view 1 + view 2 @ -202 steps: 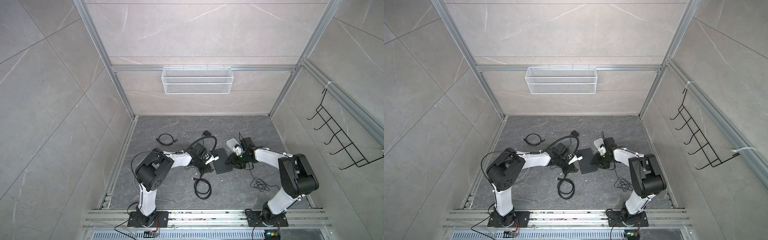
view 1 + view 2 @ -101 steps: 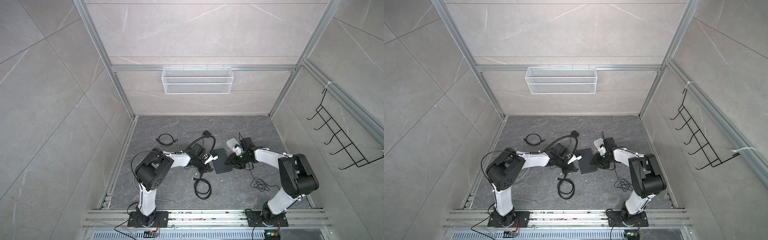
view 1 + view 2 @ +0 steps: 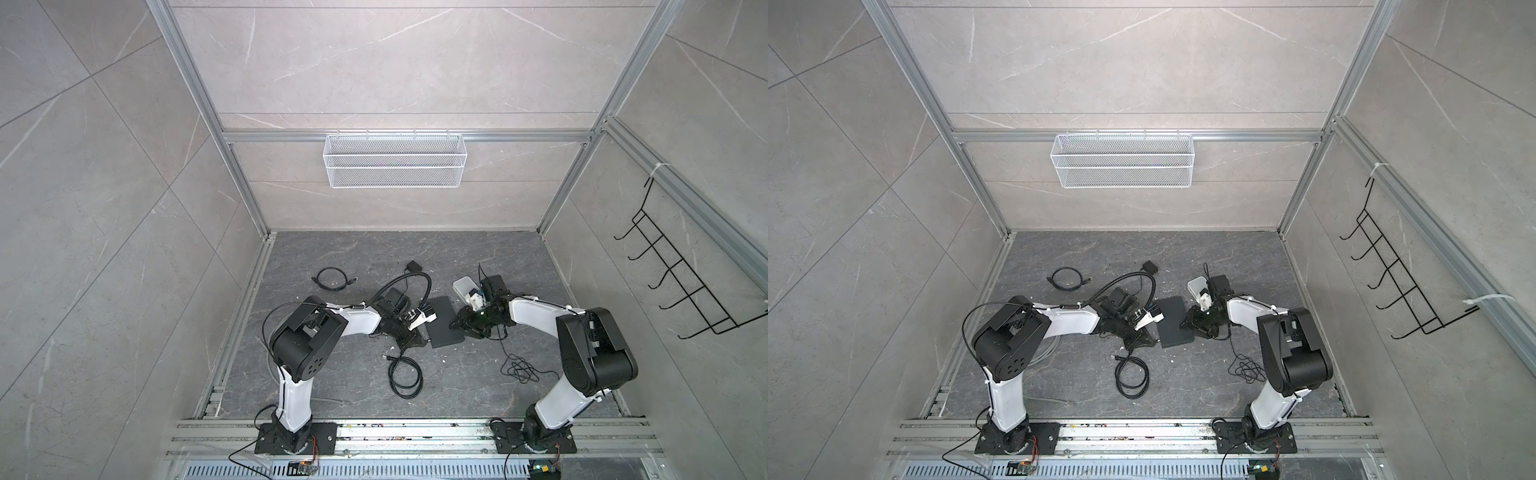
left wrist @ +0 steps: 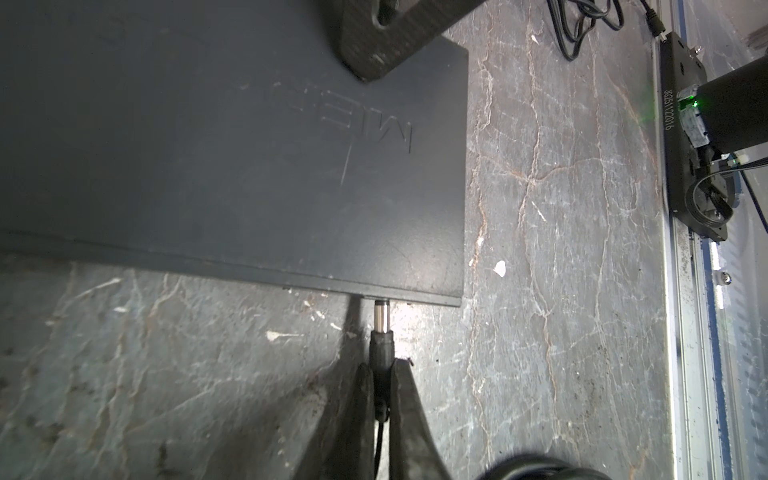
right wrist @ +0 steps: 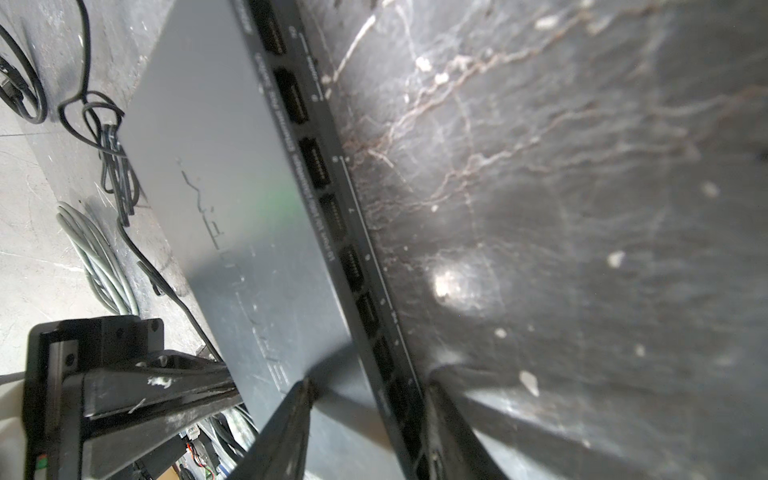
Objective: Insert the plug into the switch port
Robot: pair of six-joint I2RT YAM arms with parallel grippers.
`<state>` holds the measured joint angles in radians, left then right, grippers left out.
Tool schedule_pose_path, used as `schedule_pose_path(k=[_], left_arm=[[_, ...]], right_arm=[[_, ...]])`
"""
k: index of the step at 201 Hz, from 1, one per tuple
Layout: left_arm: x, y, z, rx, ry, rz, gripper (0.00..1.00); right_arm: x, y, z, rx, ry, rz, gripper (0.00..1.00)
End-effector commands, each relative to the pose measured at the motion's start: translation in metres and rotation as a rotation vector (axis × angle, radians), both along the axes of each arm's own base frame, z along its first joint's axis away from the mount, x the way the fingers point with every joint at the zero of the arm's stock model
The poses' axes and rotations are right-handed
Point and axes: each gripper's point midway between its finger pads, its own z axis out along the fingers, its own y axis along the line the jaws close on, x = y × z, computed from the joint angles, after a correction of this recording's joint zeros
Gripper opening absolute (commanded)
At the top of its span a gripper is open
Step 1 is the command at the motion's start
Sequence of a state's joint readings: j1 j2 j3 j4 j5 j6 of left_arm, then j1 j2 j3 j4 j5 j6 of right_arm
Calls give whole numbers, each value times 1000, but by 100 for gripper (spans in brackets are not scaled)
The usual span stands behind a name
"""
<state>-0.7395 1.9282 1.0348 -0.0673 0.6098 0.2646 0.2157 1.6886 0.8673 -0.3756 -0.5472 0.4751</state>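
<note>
The matte, flat rectangular switch (image 4: pixel 232 158), embossed with letters reading "ME", lies on veined stone floor (image 4: pixel 561 249), steadied by the right gripper (image 5: pixel 365 419) straddling its ported edge, while the left gripper (image 4: pixel 380 374) pinches the metal-tipped barrel plug (image 4: pixel 381 328) at its side socket.

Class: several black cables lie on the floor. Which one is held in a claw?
The cable ending in the barrel plug, pinched by the left claw at the switch edge; the coiled cables lie loose.

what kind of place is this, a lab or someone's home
Likely a robot test cell, not a home: tiled walls in an aluminium frame, two white-and-black arms bolted to a front metal rail, and an empty white wire-mesh basket.
</note>
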Motion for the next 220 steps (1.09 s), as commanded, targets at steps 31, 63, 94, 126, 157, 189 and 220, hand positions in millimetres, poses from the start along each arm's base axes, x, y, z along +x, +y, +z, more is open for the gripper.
schedule_pose_path(k=[31,63,94,126,157,189,220], left_arm=[[11,1,6,-18,-44,35,0],[10,-1,9,-33,-38,22,0],[14,-2,7,-31,-50,38,0],[15,-2,8,-34,-61,43,0],[19,-1,7,-37,-63,62,0],[19,0,8,-48,-55,71,0],[19,1,10,-70,-45,78,0]], right_arm=[[-22,-1,-20,-19,85,14,47],[-22,0,-21,-16,86,16,47],[-22,1,-21,-15,84,20,47],[-22,0,-22,-16,86,21,47],[-23,0,-23,-18,89,25,47],[-23,0,-24,-17,90,23,47],[-23,1,-24,-15,90,26,47]])
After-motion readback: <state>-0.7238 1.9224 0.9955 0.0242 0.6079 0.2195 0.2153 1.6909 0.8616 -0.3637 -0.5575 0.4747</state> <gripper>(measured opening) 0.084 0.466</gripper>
